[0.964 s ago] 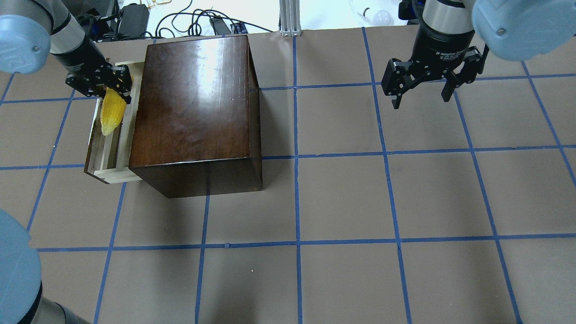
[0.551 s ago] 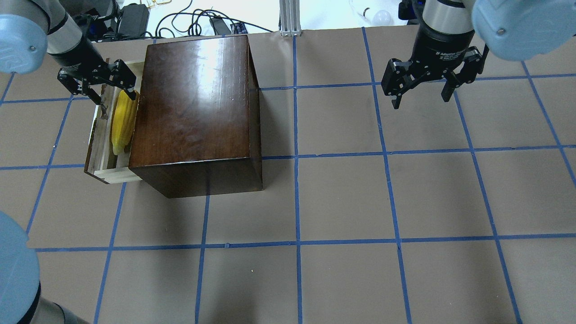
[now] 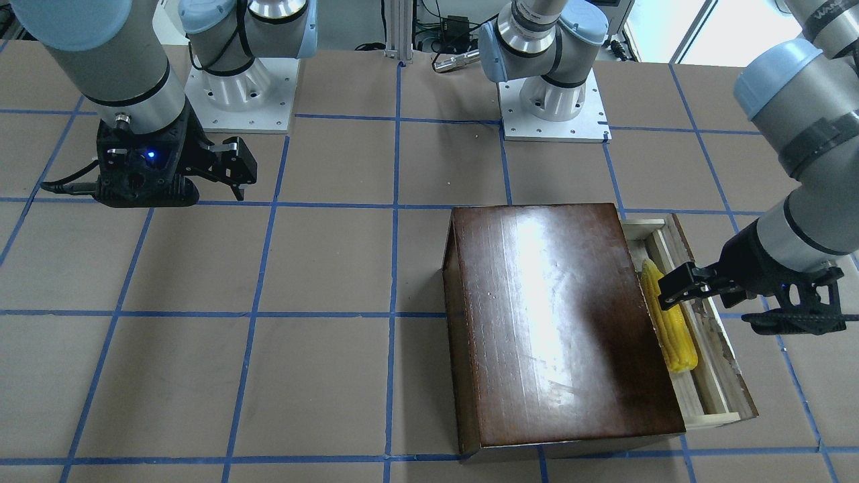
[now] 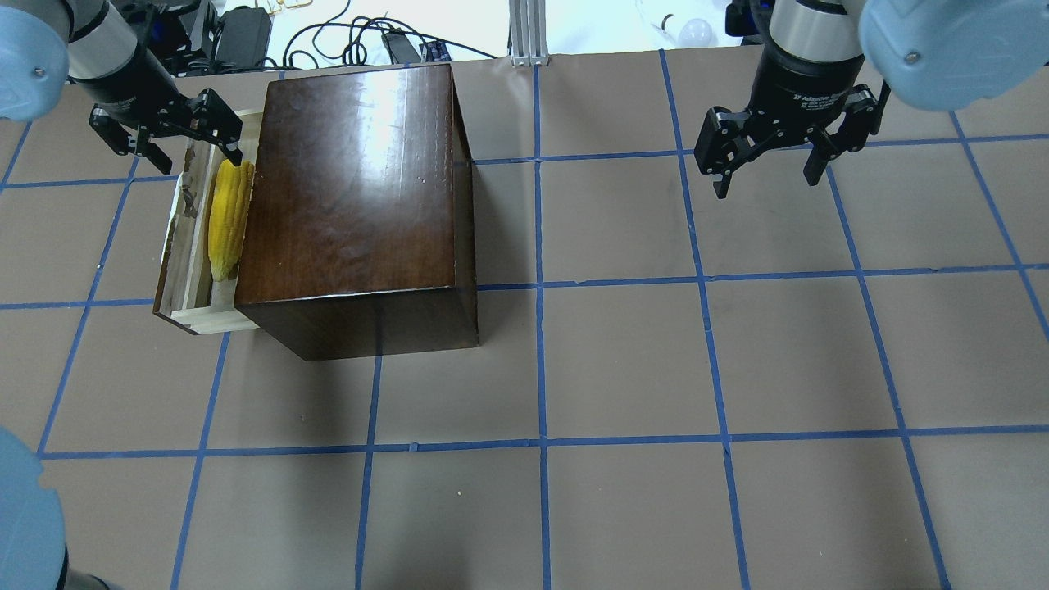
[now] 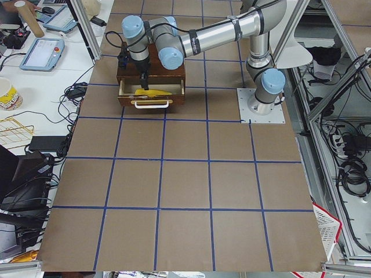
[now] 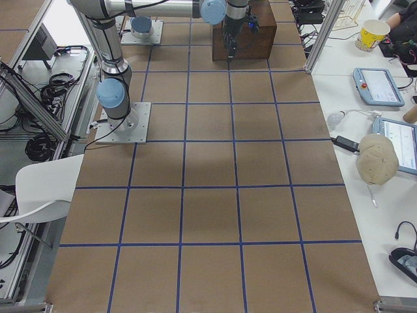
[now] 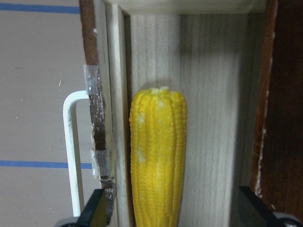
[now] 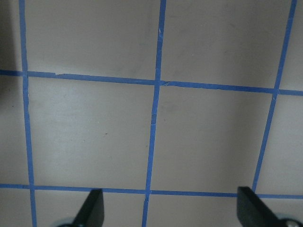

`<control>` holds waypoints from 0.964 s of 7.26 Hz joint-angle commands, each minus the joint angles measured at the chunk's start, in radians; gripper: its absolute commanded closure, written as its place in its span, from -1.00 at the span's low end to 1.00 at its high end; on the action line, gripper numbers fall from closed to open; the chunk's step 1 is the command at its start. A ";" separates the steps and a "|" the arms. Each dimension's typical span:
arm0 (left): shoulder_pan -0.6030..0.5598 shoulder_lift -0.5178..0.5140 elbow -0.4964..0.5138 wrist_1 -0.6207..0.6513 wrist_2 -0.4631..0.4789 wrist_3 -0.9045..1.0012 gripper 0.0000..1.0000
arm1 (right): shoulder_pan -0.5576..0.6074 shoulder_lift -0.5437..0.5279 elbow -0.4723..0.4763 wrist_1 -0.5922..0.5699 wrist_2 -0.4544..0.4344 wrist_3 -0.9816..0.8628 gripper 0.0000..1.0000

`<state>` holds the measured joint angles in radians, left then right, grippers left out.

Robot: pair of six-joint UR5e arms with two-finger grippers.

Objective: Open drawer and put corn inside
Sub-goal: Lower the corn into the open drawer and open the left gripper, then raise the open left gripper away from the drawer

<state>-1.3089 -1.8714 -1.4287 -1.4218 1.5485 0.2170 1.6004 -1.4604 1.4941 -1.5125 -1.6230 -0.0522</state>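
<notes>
The yellow corn [image 4: 228, 217] lies flat in the pulled-out drawer [image 4: 185, 274], along the side of the dark-brown cabinet [image 4: 356, 188]. It also shows in the front view [image 3: 671, 329] and in the left wrist view [image 7: 158, 161], lying on the pale drawer floor [image 7: 213, 118]. My left gripper [image 4: 187, 154] is open and empty. It hangs above the far end of the drawer, clear of the corn. My right gripper [image 4: 766, 184] is open and empty above the bare mat at the far right.
The drawer's chipped front panel [image 3: 721, 349] carries a white handle [image 7: 71, 151] on its outer side. The cabinet [image 3: 557, 322] stands tall beside the drawer. Cables and a metal post [image 4: 529, 33] lie beyond the table's far edge.
My left gripper has opened and let go of the corn, then drawn up and back. The corn has dropped flat into the drawer. The right arm has not moved.
</notes>
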 commanded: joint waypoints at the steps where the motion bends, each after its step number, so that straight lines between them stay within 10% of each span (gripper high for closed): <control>1: -0.085 0.078 0.004 -0.052 0.005 -0.075 -1.00 | 0.000 0.000 0.000 0.000 0.000 0.000 -1.00; 7: -0.228 0.213 -0.029 -0.198 0.005 -0.127 -1.00 | 0.000 0.000 0.000 0.000 0.000 0.000 -1.00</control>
<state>-1.5287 -1.6741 -1.4470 -1.6147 1.5527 0.0935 1.6006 -1.4610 1.4941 -1.5125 -1.6230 -0.0522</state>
